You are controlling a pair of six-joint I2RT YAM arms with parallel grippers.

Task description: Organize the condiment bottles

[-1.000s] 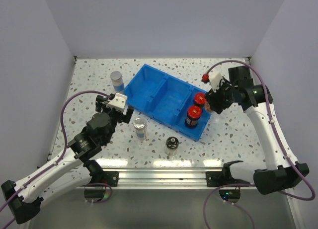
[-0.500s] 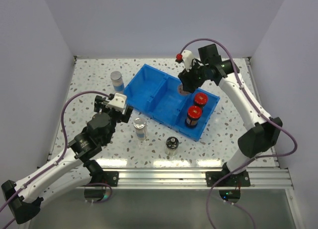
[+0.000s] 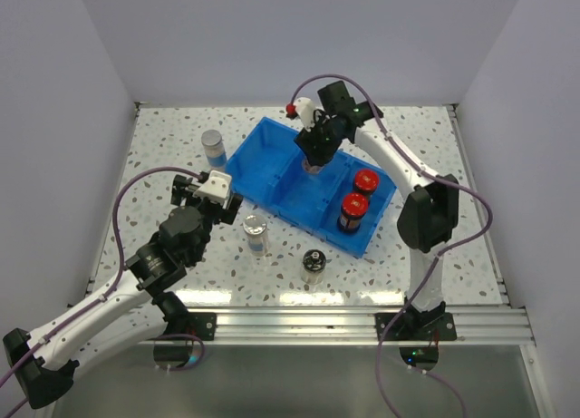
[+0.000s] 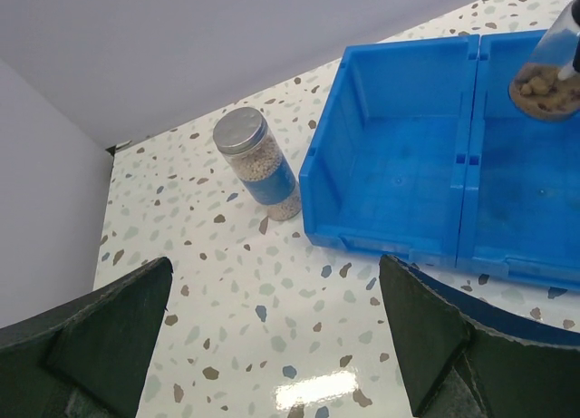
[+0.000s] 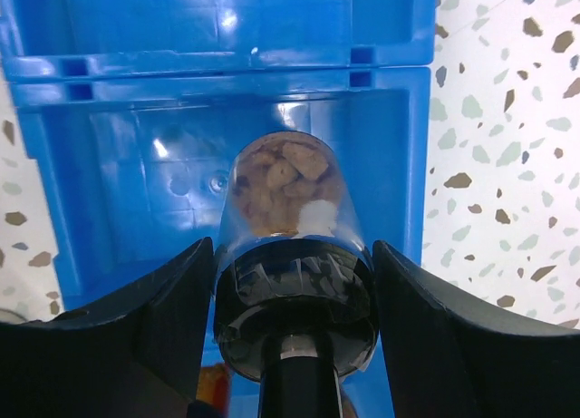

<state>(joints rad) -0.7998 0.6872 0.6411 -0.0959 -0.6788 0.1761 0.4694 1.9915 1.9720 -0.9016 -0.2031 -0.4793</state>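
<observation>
Right arm's swung leftward across the blue bin [image 3: 272, 178] since a sec ago, from beyond the red-cap end to over the mid compartment. Right tool [image 3: 314, 149] is clamping a clear shaker jar [image 5: 285, 191] by its black top. Jar's hanging over the mid compartment floor, looking clear of it. Its long axis is running well off vertical, in line w/ the tool: cap up in the fingers, base pointing down into the bin. Red-cap jars [image 3: 364, 180] are sitting in the right-end compartment next door. Left tool [image 4: 276, 271] is hanging spread wide, gripping nothing, nr a silver-lid jar [image 4: 258, 160] on the counter [image 4: 181, 209].
</observation>
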